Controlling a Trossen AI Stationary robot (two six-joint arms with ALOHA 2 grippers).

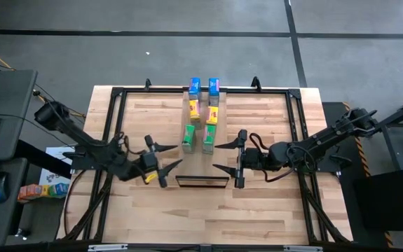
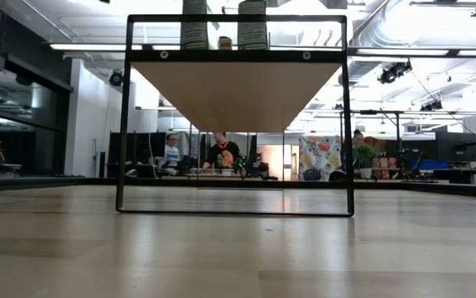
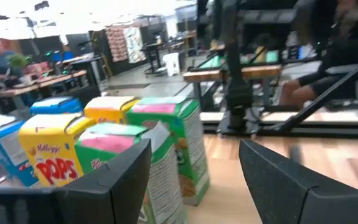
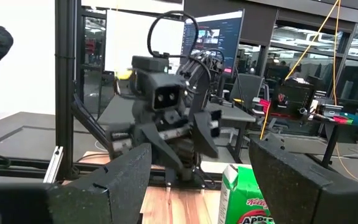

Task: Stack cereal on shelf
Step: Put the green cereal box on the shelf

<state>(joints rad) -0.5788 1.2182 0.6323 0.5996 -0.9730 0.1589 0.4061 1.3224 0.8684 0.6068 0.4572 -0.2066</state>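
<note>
- Pale wooden shelf (image 1: 202,112), seen from above as a long board running from the far edge of the tabletop (image 1: 271,203) toward its middle, carried in a dark frame (image 2: 126,116); in the low view only its underside and dark front edge show.
- Six cereal boxes stand on the shelf in two columns of three: blue boxes (image 1: 195,86) farthest, yellow boxes (image 1: 194,108) in the middle, green boxes (image 1: 188,138) nearest.
- In the low view the boxes are cut off by the upper border of the picture, so only their bases show above the board.
- Left hand (image 1: 165,161) sits high over the tabletop, just left of the shelf's near end, fingers spread wide and holding nothing; its wrist view shows a green box (image 3: 166,134) close ahead, partly hidden by a finger (image 3: 113,183).
- Right hand (image 1: 228,157) sits just right of the shelf's near end, likewise wide and empty; its wrist view shows only the top of one green box (image 4: 244,199).
- People at desks in the room beyond the tabletop can be seen.
</note>
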